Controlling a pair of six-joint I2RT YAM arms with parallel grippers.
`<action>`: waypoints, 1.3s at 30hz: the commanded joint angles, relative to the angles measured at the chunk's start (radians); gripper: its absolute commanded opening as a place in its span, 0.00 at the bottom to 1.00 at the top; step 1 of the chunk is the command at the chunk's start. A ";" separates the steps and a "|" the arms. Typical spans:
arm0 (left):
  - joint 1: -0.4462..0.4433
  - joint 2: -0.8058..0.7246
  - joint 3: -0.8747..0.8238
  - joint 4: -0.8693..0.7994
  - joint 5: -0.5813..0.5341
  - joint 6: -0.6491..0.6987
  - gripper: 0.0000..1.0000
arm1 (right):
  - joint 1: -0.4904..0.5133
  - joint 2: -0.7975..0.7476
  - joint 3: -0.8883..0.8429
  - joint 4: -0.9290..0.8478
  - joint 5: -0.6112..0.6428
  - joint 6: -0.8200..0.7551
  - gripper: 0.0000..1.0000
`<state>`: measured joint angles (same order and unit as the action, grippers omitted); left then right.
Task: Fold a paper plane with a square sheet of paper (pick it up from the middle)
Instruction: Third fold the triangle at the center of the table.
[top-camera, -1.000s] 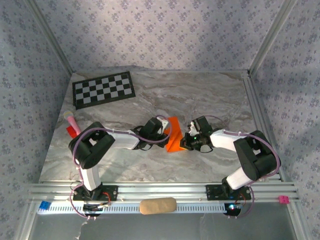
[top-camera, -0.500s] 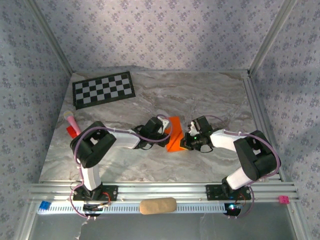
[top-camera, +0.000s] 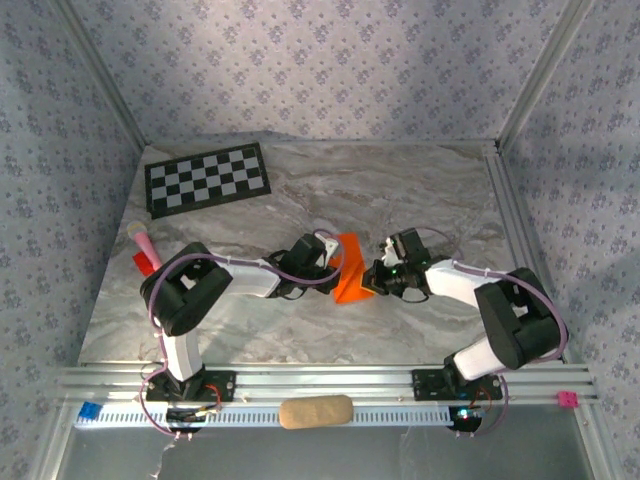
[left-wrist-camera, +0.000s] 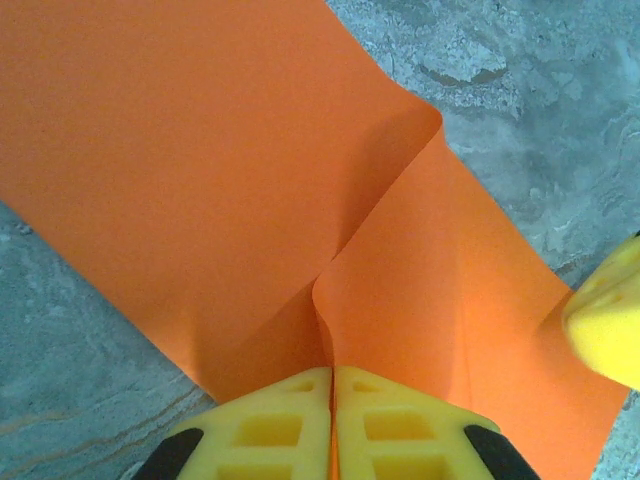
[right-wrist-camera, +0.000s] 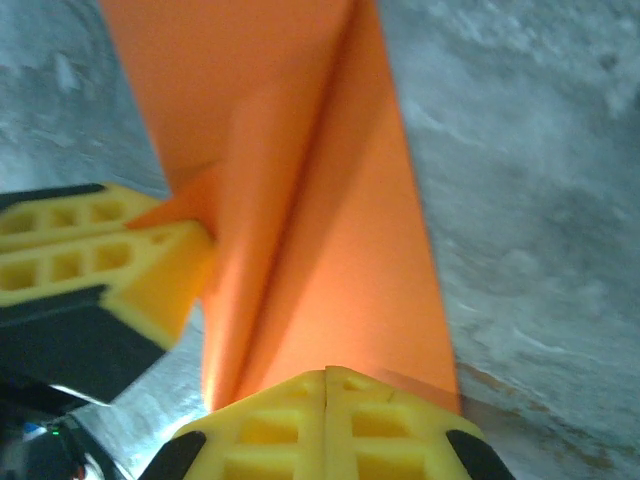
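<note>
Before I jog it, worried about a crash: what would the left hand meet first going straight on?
The orange paper the left hand pinches, bulging ahead; beyond, probably the table, depth unclear.

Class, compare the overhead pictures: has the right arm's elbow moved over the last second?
Yes. The right arm's elbow has swung slightly rightward, nearer the right side rail.

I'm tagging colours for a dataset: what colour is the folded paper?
Bright orange, plain; the paper shows best in the left wrist view.
</note>
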<state>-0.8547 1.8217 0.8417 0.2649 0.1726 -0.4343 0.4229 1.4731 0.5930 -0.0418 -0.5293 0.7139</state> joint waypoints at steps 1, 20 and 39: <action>0.003 0.032 0.004 -0.030 0.012 -0.004 0.10 | 0.003 -0.001 0.032 0.059 -0.036 0.052 0.03; 0.002 0.037 0.020 -0.045 0.012 0.005 0.10 | 0.028 0.198 0.120 0.233 -0.070 0.189 0.01; 0.003 0.039 0.024 -0.064 0.003 0.012 0.10 | -0.009 0.251 0.020 0.263 -0.033 0.178 0.01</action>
<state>-0.8547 1.8351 0.8597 0.2607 0.1722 -0.4339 0.4229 1.6943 0.6403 0.2276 -0.5789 0.8837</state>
